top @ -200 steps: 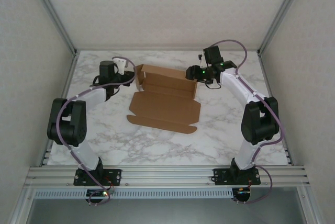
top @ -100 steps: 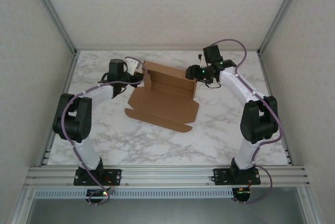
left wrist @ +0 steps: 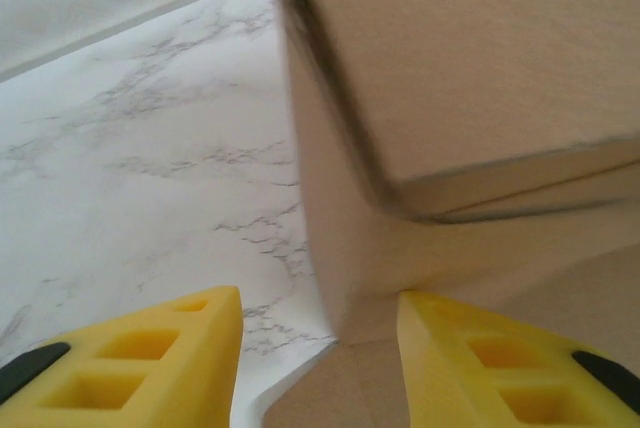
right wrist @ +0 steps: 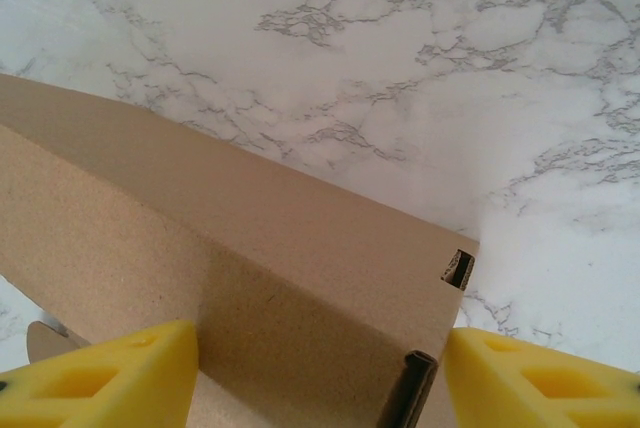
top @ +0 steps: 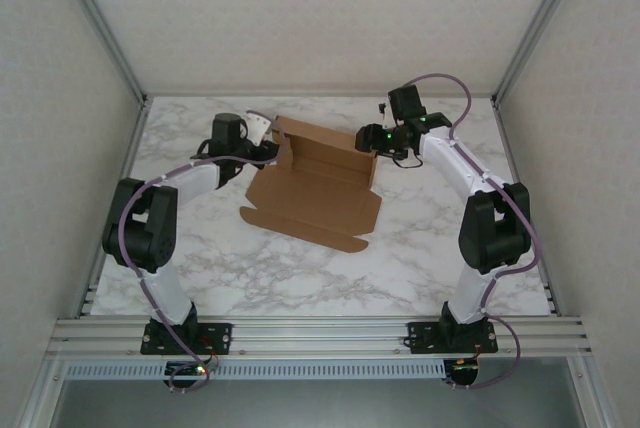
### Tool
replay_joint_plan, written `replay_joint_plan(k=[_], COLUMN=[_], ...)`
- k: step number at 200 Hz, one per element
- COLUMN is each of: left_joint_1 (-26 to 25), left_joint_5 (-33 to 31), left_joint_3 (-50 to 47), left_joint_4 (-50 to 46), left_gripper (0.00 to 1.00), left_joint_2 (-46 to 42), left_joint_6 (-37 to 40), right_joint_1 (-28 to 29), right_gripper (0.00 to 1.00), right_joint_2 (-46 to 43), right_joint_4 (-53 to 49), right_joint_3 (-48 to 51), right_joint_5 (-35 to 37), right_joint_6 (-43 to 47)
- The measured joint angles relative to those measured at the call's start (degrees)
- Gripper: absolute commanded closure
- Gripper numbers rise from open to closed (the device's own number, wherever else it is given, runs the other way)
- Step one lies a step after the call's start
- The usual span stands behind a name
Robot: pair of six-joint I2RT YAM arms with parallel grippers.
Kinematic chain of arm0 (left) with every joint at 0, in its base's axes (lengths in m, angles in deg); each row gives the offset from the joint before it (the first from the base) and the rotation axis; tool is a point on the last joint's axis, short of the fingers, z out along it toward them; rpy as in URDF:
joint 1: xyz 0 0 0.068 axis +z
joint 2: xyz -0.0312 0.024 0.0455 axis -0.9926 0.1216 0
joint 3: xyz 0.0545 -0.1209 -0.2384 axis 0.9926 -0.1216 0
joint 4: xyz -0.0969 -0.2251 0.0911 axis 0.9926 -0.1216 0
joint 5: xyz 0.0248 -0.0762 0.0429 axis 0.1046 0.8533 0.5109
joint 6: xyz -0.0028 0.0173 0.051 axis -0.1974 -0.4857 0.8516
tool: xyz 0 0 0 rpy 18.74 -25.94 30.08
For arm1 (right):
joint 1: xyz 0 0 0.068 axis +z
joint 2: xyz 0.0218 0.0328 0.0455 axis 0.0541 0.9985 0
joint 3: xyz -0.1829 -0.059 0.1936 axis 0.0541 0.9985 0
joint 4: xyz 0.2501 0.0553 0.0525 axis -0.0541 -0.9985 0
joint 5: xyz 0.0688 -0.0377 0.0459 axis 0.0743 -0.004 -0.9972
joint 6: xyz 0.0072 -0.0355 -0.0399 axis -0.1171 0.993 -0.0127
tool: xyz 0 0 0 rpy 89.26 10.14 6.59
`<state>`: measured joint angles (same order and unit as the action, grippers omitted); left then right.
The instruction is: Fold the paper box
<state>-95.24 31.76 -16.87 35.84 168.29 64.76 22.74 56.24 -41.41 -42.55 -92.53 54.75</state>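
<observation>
**A:** Where is the box?

**B:** The box (top: 315, 193) lies on the table (top: 430, 248), about mid-width and a little toward the far side, between the two grippers. Its far wall stands up. The near panel and its flap lie flat, pointing toward the arm bases, and the whole sheet sits slightly skewed.

**A:** And the left gripper?

**B:** The left gripper (top: 268, 140) is at the box's far left corner. In its wrist view the yellow fingers (left wrist: 150, 358) stand partly apart. A raised cardboard corner comes down between them. It sits close against the finger on the right of that view, and bare marble shows between it and the other finger. So nothing is clamped there.

**A:** The right one?

**B:** The right gripper (top: 366, 142) is at the far right corner. Its fingers (right wrist: 110, 378) are spread wide, one on either side of the end of the upright wall, and the cardboard takes up nearly the whole gap. A small dark slot shows near the wall's end.

**A:** Is it gripping?

**B:** I can't tell. The place where the pads would meet the cardboard is cut off at the bottom of the wrist view.
</observation>
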Motion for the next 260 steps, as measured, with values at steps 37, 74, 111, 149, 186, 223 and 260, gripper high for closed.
replay_joint_plan(k=[37,74,111,149,186,223,260], left_joint_1=[-1.9,-2.3,-2.7,-2.7,-2.8,-3.8,-5.4], left_joint_5=[0.8,-2.6,-6.1,-9.5,-11.6,-13.3,-14.4], left_joint_3=[0.1,0.1,0.5,-0.3,-2.7,-6.2,-9.1], left_joint_4=[-0.1,2.0,4.7,7.0,9.2,9.4,7.8], left_gripper=[0.47,0.48,0.62,0.84,0.92,0.94,0.93], left_joint_2=[0.5,1.1,2.9,3.1,1.9,-1.7,-6.0], left_joint_6=[0.7,0.3,-1.9,-4.9,-6.2,-7.1,-7.2], right_joint_1=[0.0,0.0,0.0,0.0,-0.1,0.1,1.6], right_gripper=[0.34,0.34,0.34,0.34,0.34,0.34,0.34], right_joint_2=[0.3,0.5,0.7,0.7,-0.3,-5.1,-11.7], right_joint_4=[0.0,0.2,0.3,0.5,3.8,8.0,9.3], right_joint_3=[-0.2,-0.3,-0.4,-0.4,2.5,9.5,16.9], right_joint_5=[-0.9,-1.5,-2.3,-2.7,-4.9,-7.2,-6.9], right_joint_6=[0.4,0.4,0.6,0.2,-2.3,-6.3,-10.7])
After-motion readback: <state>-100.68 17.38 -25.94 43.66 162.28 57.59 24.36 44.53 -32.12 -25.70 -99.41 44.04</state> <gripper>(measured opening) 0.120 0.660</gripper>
